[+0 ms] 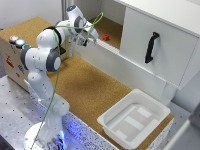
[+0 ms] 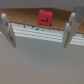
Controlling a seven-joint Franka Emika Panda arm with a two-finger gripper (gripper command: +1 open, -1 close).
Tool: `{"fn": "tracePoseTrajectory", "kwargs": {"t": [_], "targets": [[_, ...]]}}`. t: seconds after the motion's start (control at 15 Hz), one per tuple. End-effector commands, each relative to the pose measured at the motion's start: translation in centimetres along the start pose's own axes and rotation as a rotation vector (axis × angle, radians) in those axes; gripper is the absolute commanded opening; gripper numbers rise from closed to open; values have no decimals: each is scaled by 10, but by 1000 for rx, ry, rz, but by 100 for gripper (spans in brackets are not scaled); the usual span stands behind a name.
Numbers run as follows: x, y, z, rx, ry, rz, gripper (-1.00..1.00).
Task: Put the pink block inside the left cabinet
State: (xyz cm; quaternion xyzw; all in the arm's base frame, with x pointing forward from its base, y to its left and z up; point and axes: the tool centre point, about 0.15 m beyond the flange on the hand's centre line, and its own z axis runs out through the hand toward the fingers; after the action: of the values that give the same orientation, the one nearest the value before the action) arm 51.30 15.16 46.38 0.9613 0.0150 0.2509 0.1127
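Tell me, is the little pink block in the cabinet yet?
Looks done: the pink block sits on the left cabinet's brown floor, and the wrist view shows it past the white ledge. The gripper holds nothing, its fingers spread apart. Probably left: only pulling the arm away.

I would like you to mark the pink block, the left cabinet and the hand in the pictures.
pink block (image 2: 44, 18): wrist view, its front face.
left cabinet (image 1: 114, 27): exterior view, the cork-brown floor.
hand (image 1: 92, 37): exterior view, midway between the fingertips.
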Motion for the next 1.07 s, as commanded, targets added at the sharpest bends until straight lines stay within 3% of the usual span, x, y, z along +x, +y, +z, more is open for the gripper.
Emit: {"fn": "tracePoseTrajectory", "kwargs": {"t": [0.0,0.27,0.33,0.4,0.6,0.73,1.0], "targets": [[-9,0,6,16,40,7,100],[-9,0,6,16,40,7,100],[-3,0,0,0,6,0,100],[-21,12,-5,53,-1,-8,100],[-81,39,-21,181,-104,59,100],[-115,43,-23,216,-141,110,100],[-154,27,-44,213,-156,111,100]]}}
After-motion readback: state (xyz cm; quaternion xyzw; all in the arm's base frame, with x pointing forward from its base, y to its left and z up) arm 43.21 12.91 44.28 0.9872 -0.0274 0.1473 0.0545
